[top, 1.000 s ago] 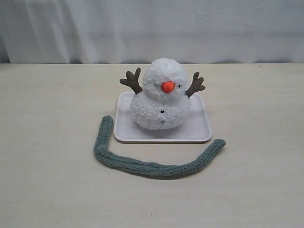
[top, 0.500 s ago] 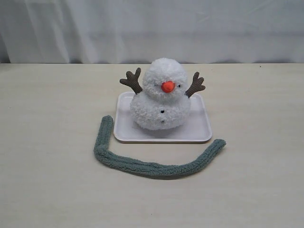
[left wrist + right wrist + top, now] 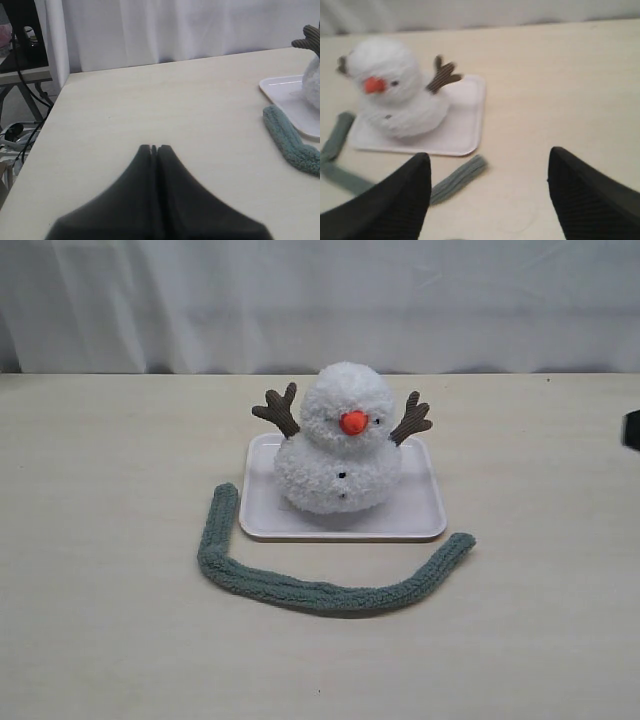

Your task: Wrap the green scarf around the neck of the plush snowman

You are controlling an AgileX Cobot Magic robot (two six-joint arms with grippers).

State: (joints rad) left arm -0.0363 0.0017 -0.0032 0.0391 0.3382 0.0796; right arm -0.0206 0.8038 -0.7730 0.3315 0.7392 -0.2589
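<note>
The plush snowman (image 3: 340,445) sits upright on a flat white tray (image 3: 420,512), its neck (image 3: 338,443) bare. The green scarf (image 3: 320,592) lies on the table in a U shape around the tray's front. It touches neither the snowman nor a gripper. My left gripper (image 3: 155,148) is shut and empty, well off to the side of one scarf end (image 3: 290,145). My right gripper (image 3: 489,157) is open above the table, with the other scarf end (image 3: 460,177) just ahead of one finger. The snowman (image 3: 395,95) is beyond it.
A white curtain (image 3: 320,300) hangs behind the table. A dark part of the right arm (image 3: 632,430) shows at the exterior view's right edge. In the left wrist view the table edge (image 3: 50,115) drops off beside cables and a stand (image 3: 20,65).
A dark part of the right arm has come into the exterior view at its right edge. The scarf, snowman and tray have not moved.
</note>
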